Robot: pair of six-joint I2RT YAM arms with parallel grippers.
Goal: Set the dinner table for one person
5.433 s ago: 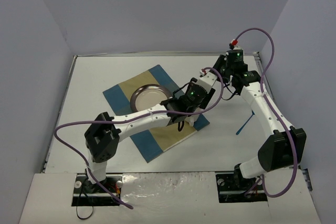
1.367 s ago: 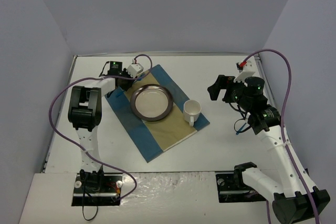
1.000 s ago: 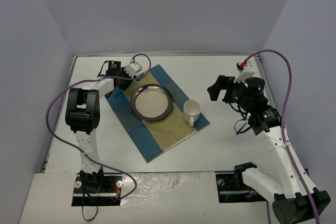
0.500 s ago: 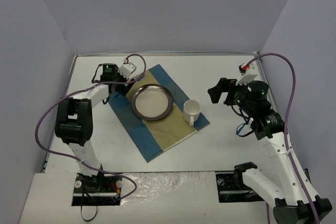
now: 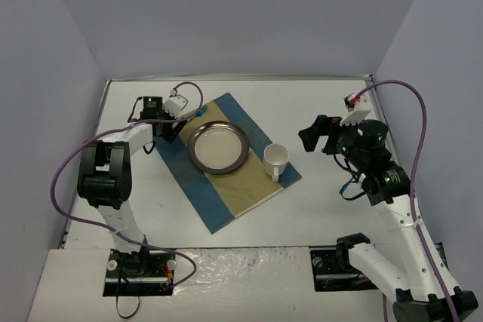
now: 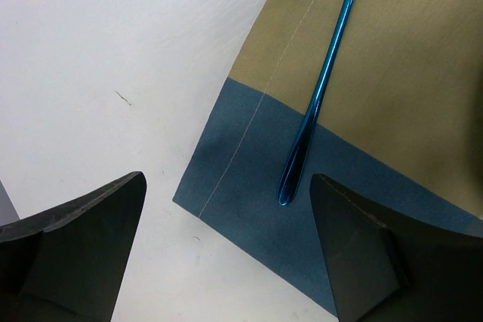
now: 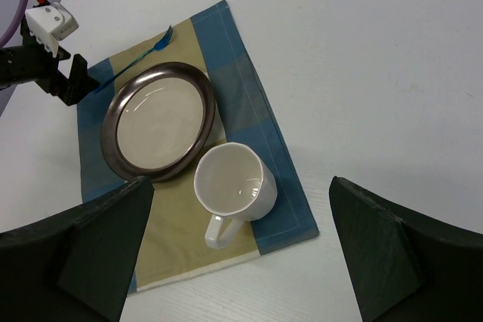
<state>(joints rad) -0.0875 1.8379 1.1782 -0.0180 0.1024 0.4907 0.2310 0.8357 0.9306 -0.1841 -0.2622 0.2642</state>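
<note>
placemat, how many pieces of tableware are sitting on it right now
3: a metal-rimmed plate mid-placemat, a white mug next to it, and a blue utensil along the plate's opposite side. Nothing looks hidden.

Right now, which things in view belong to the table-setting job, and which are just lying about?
Job: dinner table, striped placemat, metal-rimmed plate, white mug, blue utensil on the placemat beside the plate.
Just there: purple cable on the arm.
</note>
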